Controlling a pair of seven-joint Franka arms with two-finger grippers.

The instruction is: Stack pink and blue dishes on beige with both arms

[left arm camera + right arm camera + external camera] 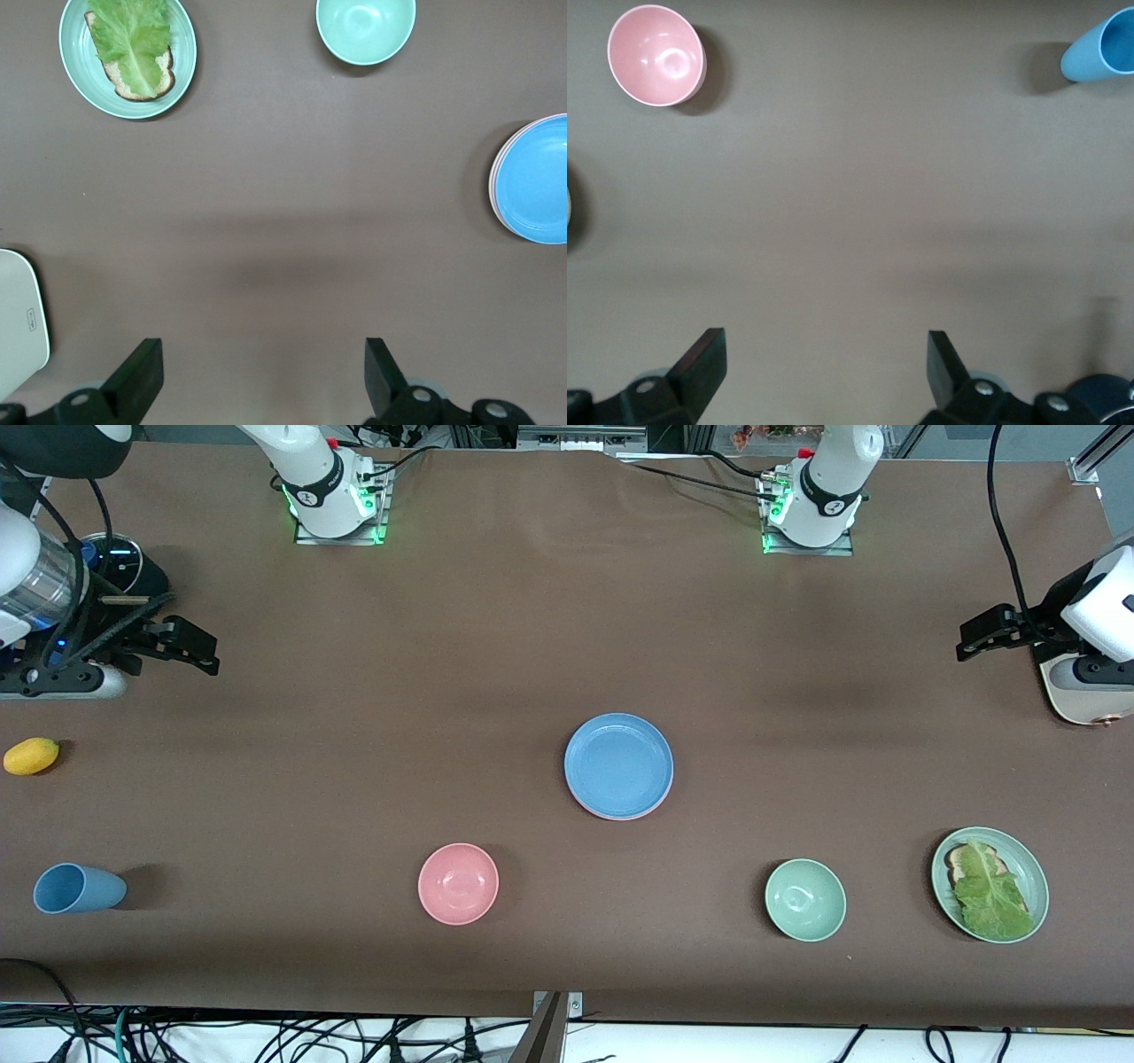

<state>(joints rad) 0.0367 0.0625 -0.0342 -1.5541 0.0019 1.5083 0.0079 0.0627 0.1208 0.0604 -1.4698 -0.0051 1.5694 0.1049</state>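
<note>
Resting mid-table, blue plate (618, 763) stacked on pink plate (651, 811), left tool (974, 640) at three o'clock and right tool (182, 646) at nine o'clock being held open over bare table (532, 629).

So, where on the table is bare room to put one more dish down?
A wide bare strip runs between the arm bases and the blue plate, which tops the stack. Bare cloth also lies between the lemon and that stack. The edge nearest the front camera is crowded: blue cup, pink bowl, green bowl, lettuce plate.
</note>
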